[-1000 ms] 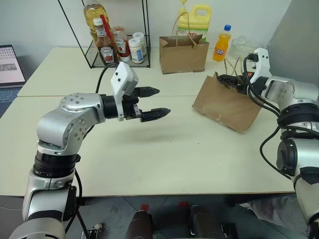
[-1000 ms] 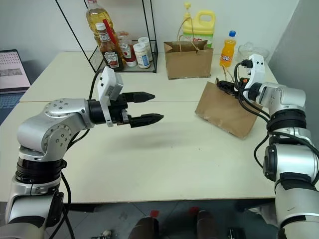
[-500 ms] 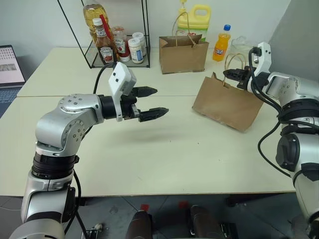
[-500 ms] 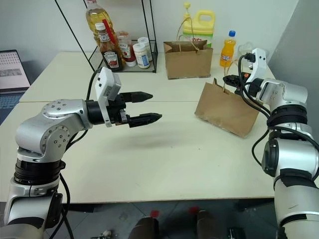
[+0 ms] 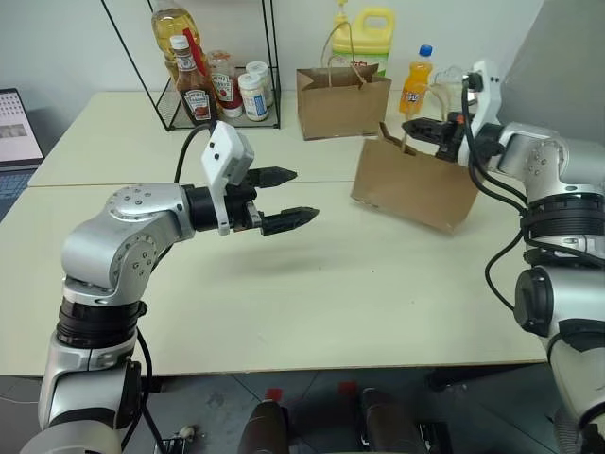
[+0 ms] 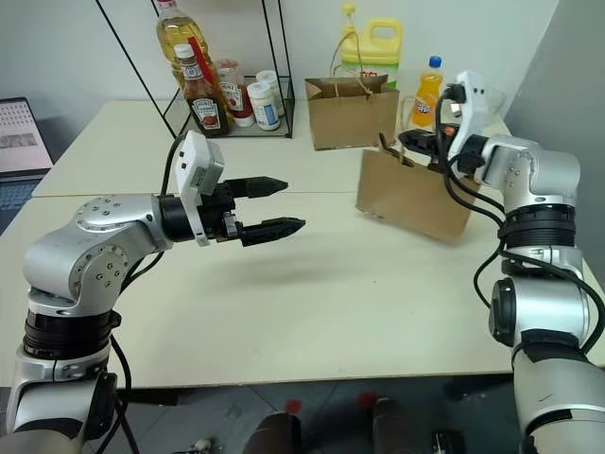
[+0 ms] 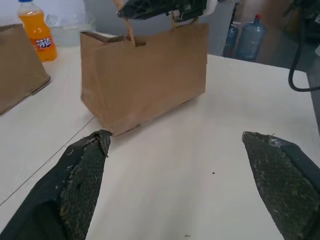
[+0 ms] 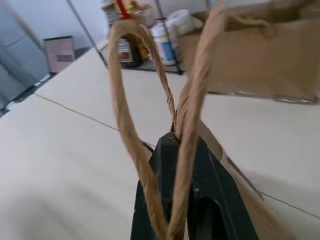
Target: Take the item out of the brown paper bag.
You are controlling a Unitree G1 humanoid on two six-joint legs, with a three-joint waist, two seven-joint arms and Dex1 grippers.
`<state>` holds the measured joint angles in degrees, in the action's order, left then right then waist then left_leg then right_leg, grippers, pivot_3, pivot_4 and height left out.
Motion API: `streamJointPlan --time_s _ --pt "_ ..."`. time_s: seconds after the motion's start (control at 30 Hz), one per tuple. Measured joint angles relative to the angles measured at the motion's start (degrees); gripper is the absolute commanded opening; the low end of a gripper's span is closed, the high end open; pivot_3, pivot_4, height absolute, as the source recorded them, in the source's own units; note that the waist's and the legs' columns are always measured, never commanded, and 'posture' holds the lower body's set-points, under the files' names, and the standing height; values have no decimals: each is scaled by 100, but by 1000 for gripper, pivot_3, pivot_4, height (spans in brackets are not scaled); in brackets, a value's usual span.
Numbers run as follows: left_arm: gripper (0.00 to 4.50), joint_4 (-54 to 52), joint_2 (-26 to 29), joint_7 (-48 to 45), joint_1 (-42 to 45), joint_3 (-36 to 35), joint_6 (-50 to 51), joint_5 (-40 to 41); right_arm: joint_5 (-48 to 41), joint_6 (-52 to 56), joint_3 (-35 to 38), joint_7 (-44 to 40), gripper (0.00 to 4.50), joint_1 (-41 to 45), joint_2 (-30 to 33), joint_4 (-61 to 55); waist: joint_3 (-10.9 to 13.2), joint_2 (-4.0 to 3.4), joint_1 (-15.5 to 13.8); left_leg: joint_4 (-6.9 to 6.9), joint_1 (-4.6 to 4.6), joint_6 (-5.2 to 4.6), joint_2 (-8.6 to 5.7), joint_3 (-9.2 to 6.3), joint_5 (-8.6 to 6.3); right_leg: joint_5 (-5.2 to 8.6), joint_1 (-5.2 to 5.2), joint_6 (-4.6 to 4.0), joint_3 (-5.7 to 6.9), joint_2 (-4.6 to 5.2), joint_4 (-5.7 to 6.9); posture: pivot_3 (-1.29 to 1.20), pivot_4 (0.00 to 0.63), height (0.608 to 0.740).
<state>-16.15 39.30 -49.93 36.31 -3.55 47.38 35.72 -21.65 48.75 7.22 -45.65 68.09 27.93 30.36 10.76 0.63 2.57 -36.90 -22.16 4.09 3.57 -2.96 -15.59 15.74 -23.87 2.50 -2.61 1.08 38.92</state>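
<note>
- At the far right of the table (image 5: 312, 312), the right gripper (image 5: 423, 129) had its black fingers clamped together on the twine handles (image 8: 150, 125) of the brown paper bag (image 5: 411, 183); the right wrist view showed the loops pinched between them.
- That bag sat tilted, its bottom edge on the tabletop and its mouth up toward the gripper, just in front of a neater bag (image 5: 342, 100) and an orange soda bottle (image 5: 415, 83).
- The left gripper (image 5: 286, 198) hung over the middle of the table, well apart from the bag, jaws spread wide and holding nothing.
- The cola bottle was hidden, presumably inside the bag; no frame looked into the opening, so I could not confirm it.
- Judged from this, the step in hand was bringing the bag by its handles toward the waiting left gripper, with extraction not yet begun.
- The next move would call for steadying the bag upright with its mouth open, then reaching the left fingers inside.
- A wire rack (image 5: 213, 76) of condiments stood at the back left.
</note>
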Motion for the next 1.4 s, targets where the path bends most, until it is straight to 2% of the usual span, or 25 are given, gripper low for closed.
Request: streamJointPlan --time_s 0.1,0.23,0.67,0.87,1.2,1.3,1.4 --pt "4500 -188 141 96 -280 -212 117 133 -13 -11 -148 -57 38 20 -288 -127 1 -1 36 -6 1 -1 0 -3 1 0 -1 0 0 -1 8 0 150 740" --pt "4500 -497 305 354 -631 -815 402 478 28 -418 -429 -267 38 128 -821 245 2 0 74 -7 1 0 1 -3 2 0 -1 0 1 -1 11 0 150 740" --pt "4500 -1610 580 1317 -1817 -2101 1018 1384 674 -3079 -867 -1361 38 1297 -2121 2921 5 2 70 -8 -27 8 3 -5 6 0 -19 -1 4 2 9 0 150 740" --pt "4500 -1978 622 1698 -2264 -2410 1120 1694 985 -3794 -864 -1436 38 1466 -2413 3793 6 5 65 -7 -30 14 3 -6 9 -1 -20 -1 7 4 9 0 150 740" --pt "4500 -2172 796 2067 -2485 -2564 1127 2153 1497 -4423 -859 -1269 38 1481 -2610 4095 6 6 72 -8 -28 21 4 -10 13 -1 -20 -1 9 3 15 0 150 740" --pt "4500 -2122 831 2088 -2451 -2539 1099 2179 1624 -4526 -859 -1258 637 1473 -2598 4116 6 6 71 -8 -28 22 3 -10 14 -1 -20 -1 9 3 15 0 150 740" --pt "4500 -1992 868 2102 -2319 -2410 1076 2181 1648 -4543 -856 -1299 1631 1471 -2532 4140 6 6 67 -8 -28 23 3 -10 14 -1 -20 -1 9 3 15 0 150 740"
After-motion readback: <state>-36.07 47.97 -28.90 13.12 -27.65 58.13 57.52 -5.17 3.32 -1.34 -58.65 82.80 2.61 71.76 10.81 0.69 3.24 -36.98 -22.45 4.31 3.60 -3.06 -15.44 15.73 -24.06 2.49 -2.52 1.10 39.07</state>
